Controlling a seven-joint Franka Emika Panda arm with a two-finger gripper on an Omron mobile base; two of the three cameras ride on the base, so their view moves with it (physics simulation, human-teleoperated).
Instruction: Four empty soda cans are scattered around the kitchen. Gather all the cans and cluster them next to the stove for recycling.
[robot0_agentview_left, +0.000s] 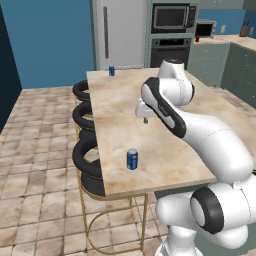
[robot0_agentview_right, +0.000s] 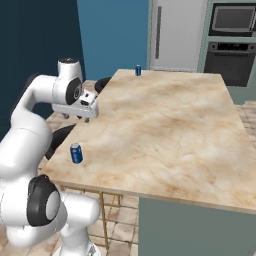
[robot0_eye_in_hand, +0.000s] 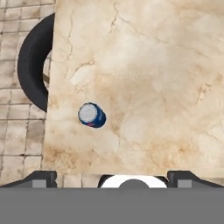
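Note:
A blue soda can (robot0_agentview_left: 132, 159) (robot0_agentview_right: 76, 153) stands upright near the front left corner of the marble island counter (robot0_agentview_left: 165, 130). The hand view looks down on its silver top (robot0_eye_in_hand: 91, 115). My gripper (robot0_agentview_left: 146, 119) (robot0_agentview_right: 88, 118) (robot0_eye_in_hand: 113, 178) hovers above the counter, higher than that can and nearer my base. It is open, with its fingertips (robot0_eye_in_hand: 41, 177) wide apart and nothing between them. A second blue can (robot0_agentview_left: 111, 71) (robot0_agentview_right: 138, 70) stands at the far end of the island. A small red thing (robot0_agentview_left: 197, 38), maybe a red can, sits on the back counter. The stove is out of view.
Three black round stools (robot0_agentview_left: 86, 161) line the island's left side; one (robot0_eye_in_hand: 33, 65) lies just beyond the counter edge by the can. A fridge (robot0_agentview_left: 120, 32) and a built-in oven (robot0_agentview_left: 170, 50) stand behind the island. A counter with cabinets (robot0_agentview_left: 235, 60) runs along the right.

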